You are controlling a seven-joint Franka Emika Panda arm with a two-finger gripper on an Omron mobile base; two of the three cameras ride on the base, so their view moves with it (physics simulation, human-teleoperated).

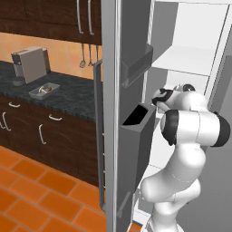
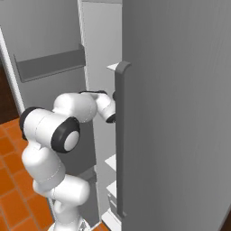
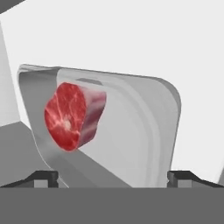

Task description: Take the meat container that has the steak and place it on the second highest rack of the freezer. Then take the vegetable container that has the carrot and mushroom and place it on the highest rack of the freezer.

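One steak point(image 3: 72, 116) lying in tray point(image 3: 144, 131), sitting just ahead of and between spread fingers point(image 3: 41, 178); nothing being pinched.

Meat container point(image 3: 144, 127) smooth matt plastic; steak point(image 3: 72, 116) marbled, moist; freezer point(image 1: 190, 59) interior matt white.

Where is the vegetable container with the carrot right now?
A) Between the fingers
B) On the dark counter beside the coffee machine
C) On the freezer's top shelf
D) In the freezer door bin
B: the vegetable container sits on the dark counter just right of the coffee machine.
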